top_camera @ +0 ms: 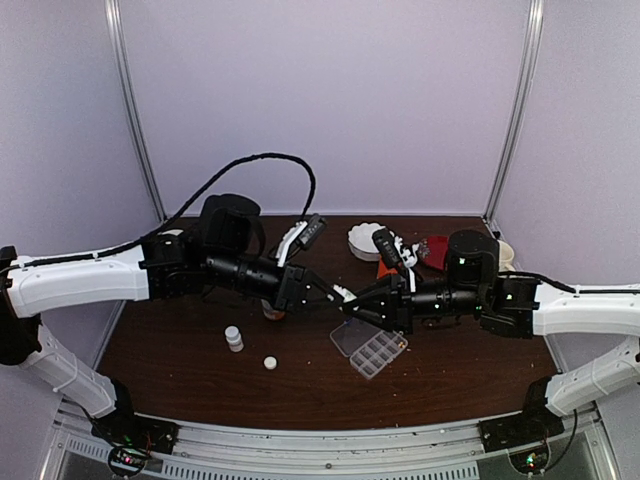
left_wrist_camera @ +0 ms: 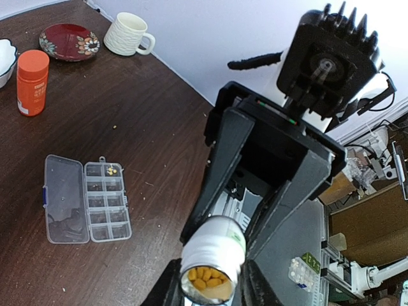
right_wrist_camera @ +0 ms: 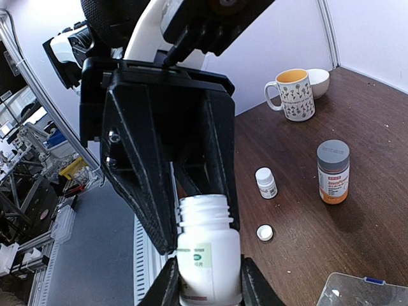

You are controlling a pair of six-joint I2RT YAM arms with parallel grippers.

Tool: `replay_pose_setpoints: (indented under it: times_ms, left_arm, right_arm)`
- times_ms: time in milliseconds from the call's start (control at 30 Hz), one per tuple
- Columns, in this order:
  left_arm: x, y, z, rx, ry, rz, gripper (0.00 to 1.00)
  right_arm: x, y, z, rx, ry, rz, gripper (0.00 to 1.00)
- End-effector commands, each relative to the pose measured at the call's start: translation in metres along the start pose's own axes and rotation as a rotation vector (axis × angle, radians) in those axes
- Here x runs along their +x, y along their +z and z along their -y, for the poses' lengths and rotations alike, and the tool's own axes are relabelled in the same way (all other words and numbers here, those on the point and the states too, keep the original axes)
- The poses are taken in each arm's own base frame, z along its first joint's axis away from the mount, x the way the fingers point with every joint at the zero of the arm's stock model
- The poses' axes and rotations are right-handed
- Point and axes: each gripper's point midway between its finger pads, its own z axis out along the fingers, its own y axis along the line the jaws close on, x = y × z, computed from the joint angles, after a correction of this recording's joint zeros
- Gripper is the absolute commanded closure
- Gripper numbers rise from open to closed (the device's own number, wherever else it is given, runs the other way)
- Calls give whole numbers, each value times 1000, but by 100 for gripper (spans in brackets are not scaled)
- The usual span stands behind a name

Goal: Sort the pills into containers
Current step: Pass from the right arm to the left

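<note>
A white bottle [top_camera: 344,296] with its cap off hangs in the air between my two grippers. My right gripper [right_wrist_camera: 204,288] is shut on the bottle's body [right_wrist_camera: 209,255]. My left gripper [left_wrist_camera: 210,285] closes on its neck end, fingers touching both sides. The open mouth faces the left wrist camera and shows yellow pills [left_wrist_camera: 207,276] inside. The clear pill box [left_wrist_camera: 107,201] lies open on the table, lid [left_wrist_camera: 64,199] flat to the left. A few small yellow pieces [left_wrist_camera: 111,170] lie in one end cell. The box also shows in the top view [top_camera: 378,353], below the grippers.
A small capped white bottle [top_camera: 234,338] and a loose white cap [top_camera: 269,362] lie front left. A grey-capped labelled bottle [right_wrist_camera: 333,171] and a patterned mug [right_wrist_camera: 294,94] stand near them. An orange bottle [left_wrist_camera: 32,81], red plate [left_wrist_camera: 69,41], cream mug [left_wrist_camera: 127,34] sit beyond the box.
</note>
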Motion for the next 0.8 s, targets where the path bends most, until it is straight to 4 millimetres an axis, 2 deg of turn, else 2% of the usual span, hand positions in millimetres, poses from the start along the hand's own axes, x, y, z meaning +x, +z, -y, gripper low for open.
replay_pose_setpoints:
  times_ms: [0,100,400,500,667,767]
  left_arm:
    - [-18,-4,19,53,46,55,74]
    - [-17,-3,19,57,44,54,75]
    - [-18,-4,12,22,1,67,89]
    - [-18,-4,8,1,-35,64,94]
    - [-20,-4,10,8,-51,71,99]
    - [-19,-3,8,4,-52,73,100]
  right_arm:
    - [-13,2,-10,-37,-31,25,100]
    - [-10,3,-12,-50,-30,13,100]
    - [-11,-2,-12,-38,-68,30,73]
    - [-12,-4,-14,-42,-91,40,67]
    - [-10,-4,-12,-34,-101,27,53]
    - [-9,-4,-12,-33,-107,26,50]
